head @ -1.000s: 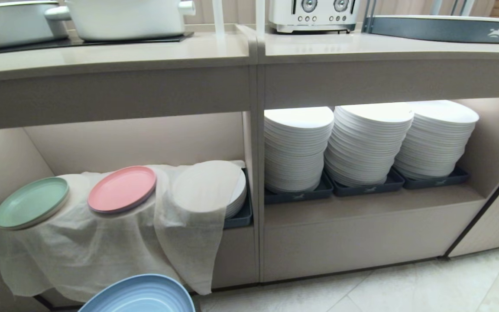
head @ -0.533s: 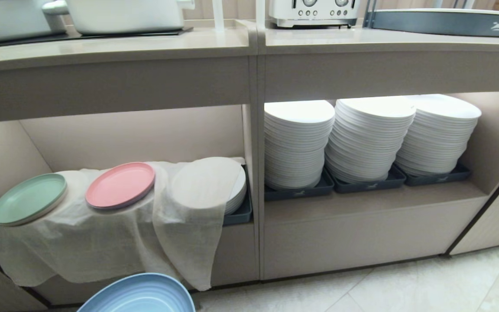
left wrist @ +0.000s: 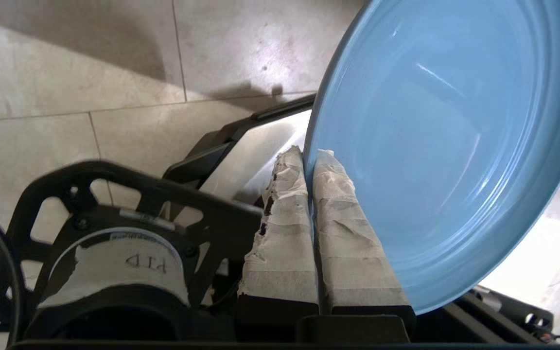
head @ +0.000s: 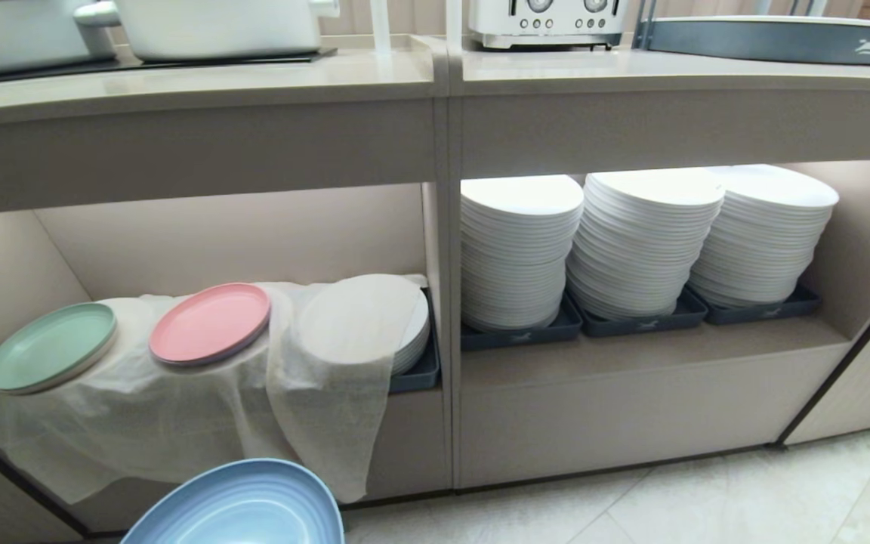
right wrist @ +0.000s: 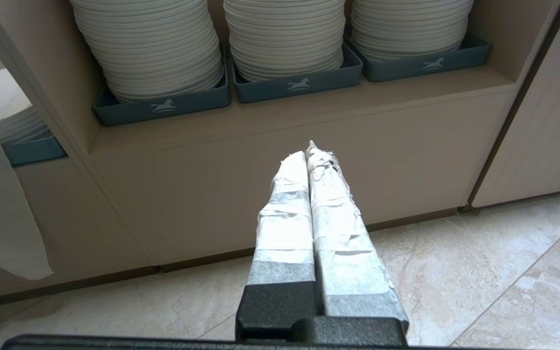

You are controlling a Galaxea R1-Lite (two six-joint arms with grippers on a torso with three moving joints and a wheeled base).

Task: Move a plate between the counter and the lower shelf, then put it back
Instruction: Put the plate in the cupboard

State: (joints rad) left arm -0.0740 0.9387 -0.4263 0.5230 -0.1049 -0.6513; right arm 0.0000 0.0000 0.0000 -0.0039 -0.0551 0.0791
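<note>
Beige cabinetry fills the head view, with pale floor tiles at its foot. Low at the near left, the plate (head: 242, 506) hangs in the air over the floor, below and in front of the lower shelf (head: 201, 249), and touches nothing but its holder. In the left wrist view the left pincer (left wrist: 309, 158) has its taped fingers (left wrist: 282, 233) pressed together on the plate's rim, one finger behind and one inside the bowl, so the plate stands tilted from the grip. Holding by the rim alone probably leaves the flat underside free to be slid onto a surface. Whether it is bound for the shelf or for the counter (head: 201, 79) I cannot tell from this pose.

On the shelf a white cloth (head: 178, 423) drapes over the front; a pink plate (head: 210, 323) and a green plate (head: 50, 357) lie on it, tilted toward the room, with a low white stack (head: 412, 332) beside them.

Idle, the right pincer (right wrist: 309, 148) points at the cabinet base with its fingers closed on nothing.
</note>
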